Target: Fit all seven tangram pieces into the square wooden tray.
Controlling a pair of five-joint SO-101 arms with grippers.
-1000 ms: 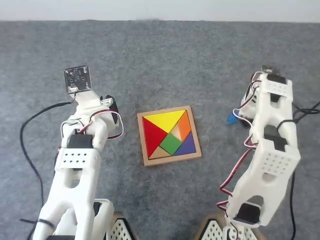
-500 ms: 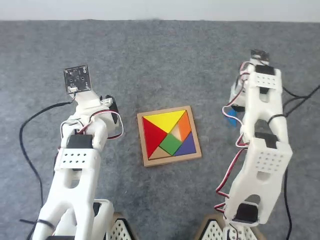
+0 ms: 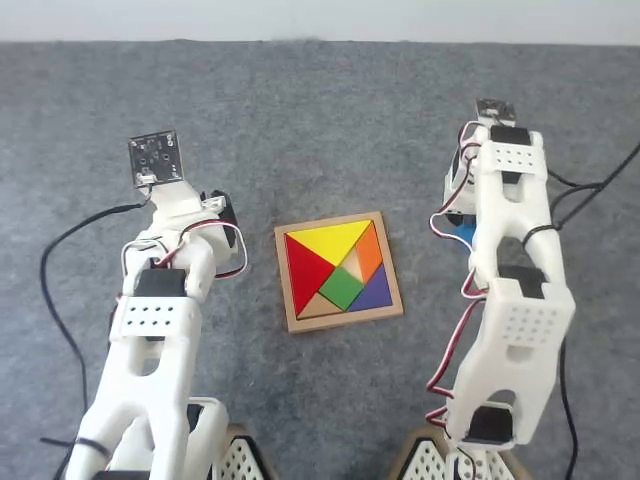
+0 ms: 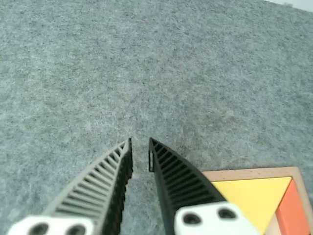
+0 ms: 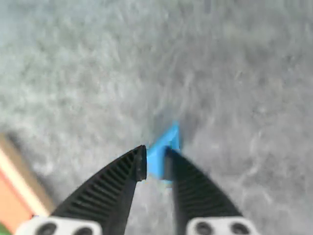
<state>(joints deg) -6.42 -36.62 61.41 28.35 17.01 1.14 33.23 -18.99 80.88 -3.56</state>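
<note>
The square wooden tray (image 3: 282, 272) lies on a grey mat (image 3: 330, 130) between the two arms, turned slightly askew. Inside it sit a yellow triangle (image 3: 330, 243) along the far edge, a red triangle (image 3: 302, 270) along the left edge, an orange piece (image 3: 371, 254) against the right rim, a green square (image 3: 342, 288) near the middle and a purple triangle (image 3: 376, 294) in the near right corner. Two wood-coloured triangular patches also show inside, one beside the green square and one at the near edge. Whether they are pieces or bare tray floor I cannot tell.

The last coloured piece, a small blue triangle (image 5: 167, 139), is outside the tray, off its right side and about level with its far half. The right gripper (image 5: 154, 155) is opening over it, not yet gripping it. From above, the right arm (image 3: 510, 250) covers most of the blue triangle, leaving a sliver beside the arm. It rests on the mat. A strip of grey mat lies between it and the tray's right rim.

The left arm (image 3: 160, 300) stands off the tray's left side. The left gripper (image 4: 140, 144) is over the mat just beyond the tray's far left corner, its fingers a narrow slit apart, holding nothing. A black cable (image 3: 50, 290) loops on the mat farther left of the tray, and red and white wires (image 3: 232, 262) hang on the left arm.
</note>
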